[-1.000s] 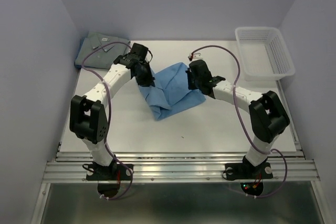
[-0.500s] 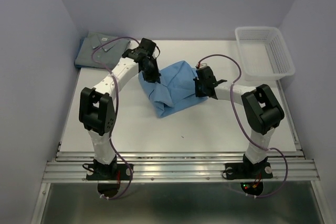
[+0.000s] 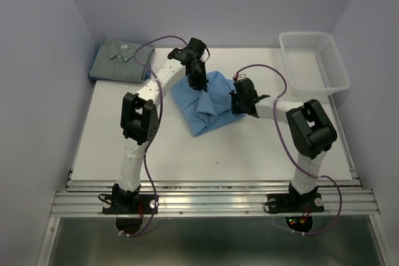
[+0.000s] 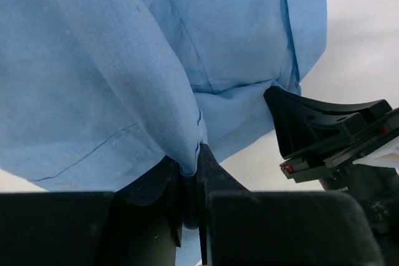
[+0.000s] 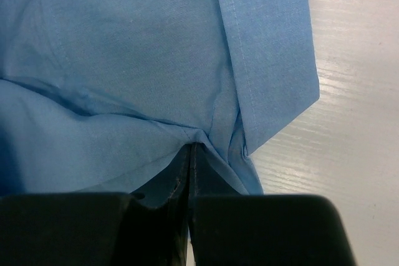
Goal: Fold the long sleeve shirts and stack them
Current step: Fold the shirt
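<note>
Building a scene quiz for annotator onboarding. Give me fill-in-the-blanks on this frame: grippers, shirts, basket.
1. The left gripper and right gripper are each ____ on the sky-blue shirt.
2. The grey-blue shirt lies folded at the far ____ corner of the table.
3. The white mesh basket holds ____ shirts.
Missing words: shut; left; no.

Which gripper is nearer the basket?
Right. The right gripper is clamped on the blue shirt at its right edge, left of the basket; the left gripper pinches the shirt farther left.
</note>
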### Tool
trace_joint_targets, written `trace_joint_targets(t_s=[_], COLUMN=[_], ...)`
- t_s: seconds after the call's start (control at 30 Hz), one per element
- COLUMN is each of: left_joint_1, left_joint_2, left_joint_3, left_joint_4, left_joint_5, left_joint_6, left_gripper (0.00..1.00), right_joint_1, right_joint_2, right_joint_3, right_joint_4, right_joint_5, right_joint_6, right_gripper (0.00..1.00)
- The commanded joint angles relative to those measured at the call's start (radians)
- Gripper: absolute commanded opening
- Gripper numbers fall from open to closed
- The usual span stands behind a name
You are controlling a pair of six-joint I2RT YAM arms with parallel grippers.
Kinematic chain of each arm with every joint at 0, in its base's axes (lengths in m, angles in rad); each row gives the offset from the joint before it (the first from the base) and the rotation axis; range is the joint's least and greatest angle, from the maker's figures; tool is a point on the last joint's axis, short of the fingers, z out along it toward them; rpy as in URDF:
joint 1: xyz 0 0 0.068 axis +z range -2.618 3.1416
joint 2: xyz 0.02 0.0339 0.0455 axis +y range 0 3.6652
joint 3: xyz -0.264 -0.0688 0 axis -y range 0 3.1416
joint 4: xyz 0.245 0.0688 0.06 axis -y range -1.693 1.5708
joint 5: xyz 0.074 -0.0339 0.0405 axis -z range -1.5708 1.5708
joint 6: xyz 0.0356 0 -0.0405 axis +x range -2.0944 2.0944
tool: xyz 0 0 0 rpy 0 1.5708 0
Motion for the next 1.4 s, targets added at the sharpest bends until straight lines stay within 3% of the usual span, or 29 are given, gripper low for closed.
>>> trace_joint_targets(t_s=[0.0,0.43,0.87,1.07,1.1,1.2,1.27,1.37], left_joint_1=[-0.019,-0.035,-0.002,0.001,0.001,0.003,0.001,0.001], left_joint_2=[0.048,0.161,0.256,0.284,0.298,0.31,0.307,0.315], left_joint_3=[0.142,0.209,0.236,0.215,0.227,0.244,0.235,0.224], left_joint_4=[-0.022,0.119,0.195,0.323,0.33,0.317,0.322,0.353], left_joint_5=[0.067,0.272,0.286,0.331,0.332,0.323,0.316,0.344], left_joint_6=[0.01,-0.031,-0.117,-0.198,-0.204,-0.204,-0.203,-0.206], left_gripper=[0.0,0.0,0.0,0.0,0.07,0.11,0.25,0.37], right_joint_1=[-0.003,-0.013,-0.013,-0.013,-0.013,-0.013,-0.013,-0.013], right_joint_2=[0.041,0.026,0.012,0.006,0.004,-0.014,-0.042,-0.082], right_joint_3=[-0.04,-0.056,-0.058,-0.055,-0.059,-0.064,-0.066,-0.052], right_joint_4=[-0.049,-0.041,-0.043,-0.043,-0.043,-0.044,-0.044,-0.056], right_joint_5=[-0.065,-0.088,-0.088,-0.122,-0.117,-0.102,-0.076,-0.005], right_joint_6=[0.008,0.011,0.017,0.02,0.022,0.023,0.014,0.007], right_gripper=[0.01,0.01,0.01,0.01,0.01,0.01,0.01,0.01])
